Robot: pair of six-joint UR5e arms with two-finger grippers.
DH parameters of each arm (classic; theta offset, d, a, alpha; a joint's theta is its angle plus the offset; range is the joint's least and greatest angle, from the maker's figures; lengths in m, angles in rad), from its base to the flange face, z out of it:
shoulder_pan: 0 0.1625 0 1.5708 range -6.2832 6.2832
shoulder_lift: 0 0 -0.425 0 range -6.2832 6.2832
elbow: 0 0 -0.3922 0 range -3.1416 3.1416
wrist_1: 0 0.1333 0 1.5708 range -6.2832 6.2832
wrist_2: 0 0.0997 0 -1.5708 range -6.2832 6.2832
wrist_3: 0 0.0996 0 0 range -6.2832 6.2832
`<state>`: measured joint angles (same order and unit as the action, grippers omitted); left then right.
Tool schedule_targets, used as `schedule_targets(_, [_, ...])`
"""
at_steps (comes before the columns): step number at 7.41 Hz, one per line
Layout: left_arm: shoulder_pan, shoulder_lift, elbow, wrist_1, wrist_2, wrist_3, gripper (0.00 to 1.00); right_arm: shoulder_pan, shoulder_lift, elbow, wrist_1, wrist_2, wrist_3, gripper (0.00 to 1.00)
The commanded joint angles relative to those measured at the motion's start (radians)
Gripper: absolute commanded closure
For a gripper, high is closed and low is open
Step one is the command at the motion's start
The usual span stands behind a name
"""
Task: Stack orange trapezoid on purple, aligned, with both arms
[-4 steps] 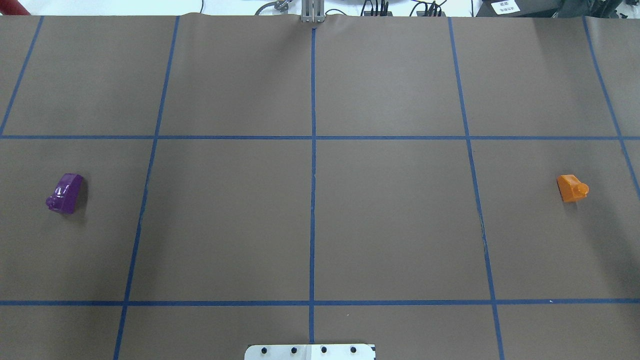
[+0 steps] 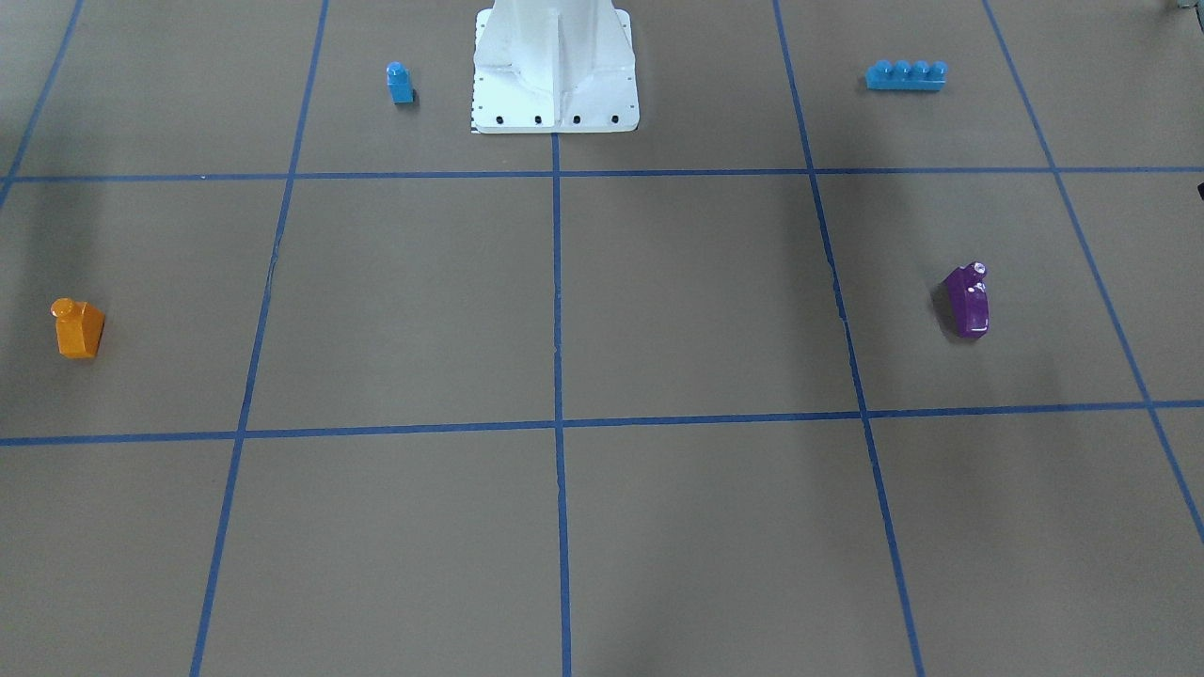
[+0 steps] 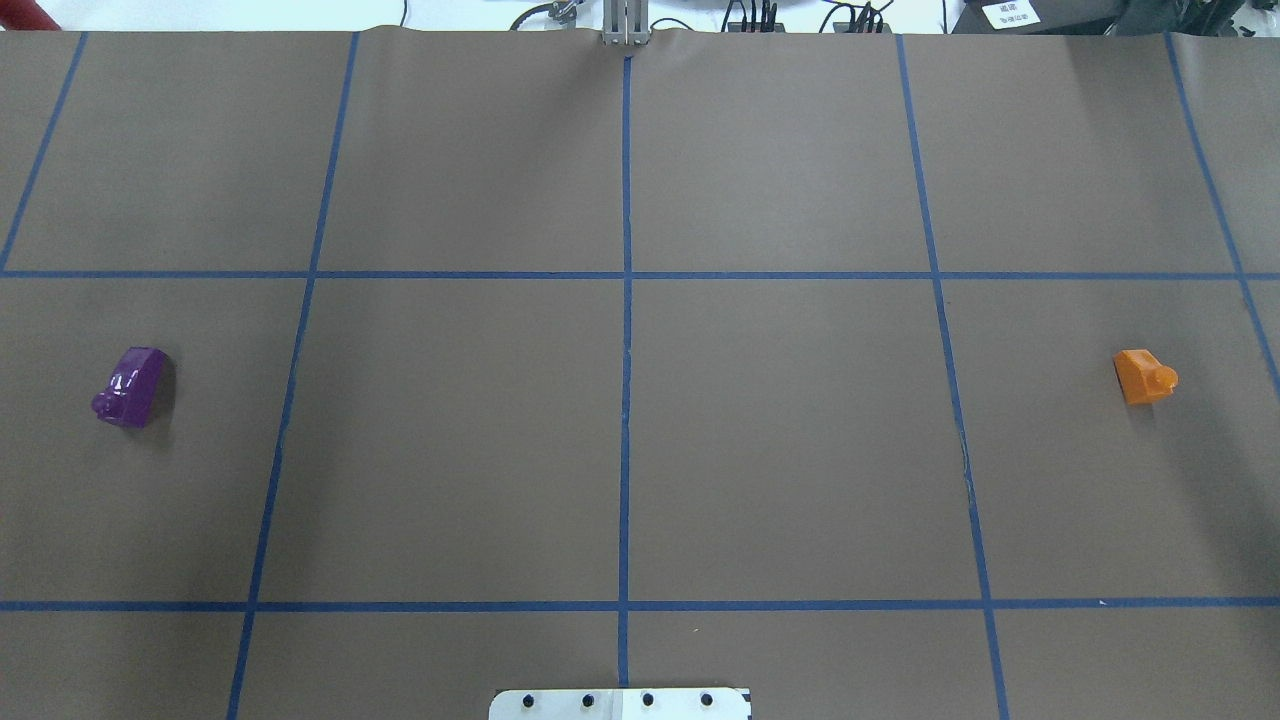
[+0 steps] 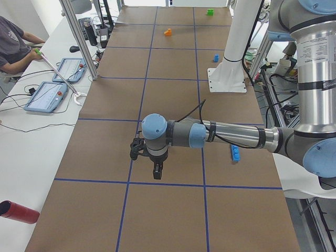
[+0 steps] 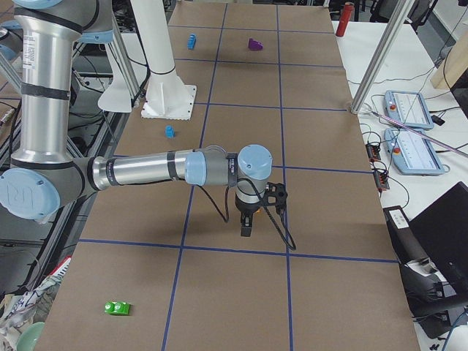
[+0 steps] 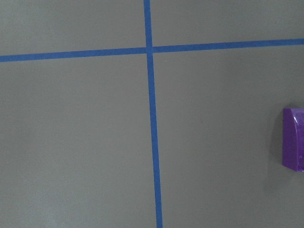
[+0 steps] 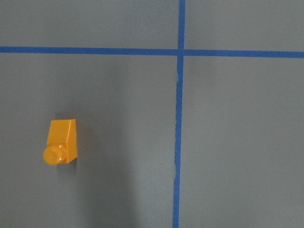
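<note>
— Grippers first: are they wide or narrow?

— I cannot tell. Left gripper (image 4: 156, 170) and right gripper (image 5: 246, 223) show only in the side views. Each points down over the table (image 3: 780, 440), well above it. Both blocks lie free on the paper, so neither gripper carries one, but the jaw gap is not readable from there.

— Where are the blocks?

— Well apart. Orange (image 3: 1143, 376) stands stud up at the robot's far right, and purple (image 3: 131, 386) at its far left. Both are in the middle row of the taped grid.

— What has changed since half a second ago?

— Nothing I can see from overhead. Both blocks are on the same spots at the same angle, and no arm reaches into that view.

— So what does that mean for the stack?

— I judge it has barely begun, with nothing grasped and nothing moved. Neither wrist camera has its block centred. Purple is cut off by the right edge of the left wrist view, and orange sits left of middle in the right one. Each arm probably has to shift sideways before going down. One block must also travel most of the table's width, or both must meet near the middle.

— Anything to avoid?

— A small blue block (image 2: 400, 83) and a blue brick (image 2: 906, 75) flank the base (image 2: 555, 103), well away from both targets.
</note>
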<state>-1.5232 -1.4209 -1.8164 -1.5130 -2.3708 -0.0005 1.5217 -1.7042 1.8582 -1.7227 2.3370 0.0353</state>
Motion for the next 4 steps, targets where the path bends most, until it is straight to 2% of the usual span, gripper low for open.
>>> schedule_targets(1, [0.000,0.005,0.000,-0.001,0.005,0.002,0.00,0.000,-0.002,-0.001,0.000,0.001,0.000,0.00])
schedule_targets(4, [0.000,0.013,0.000,-0.003,0.005,-0.004,0.00,-0.002,0.001,-0.004,0.000,0.001,0.000,0.00])
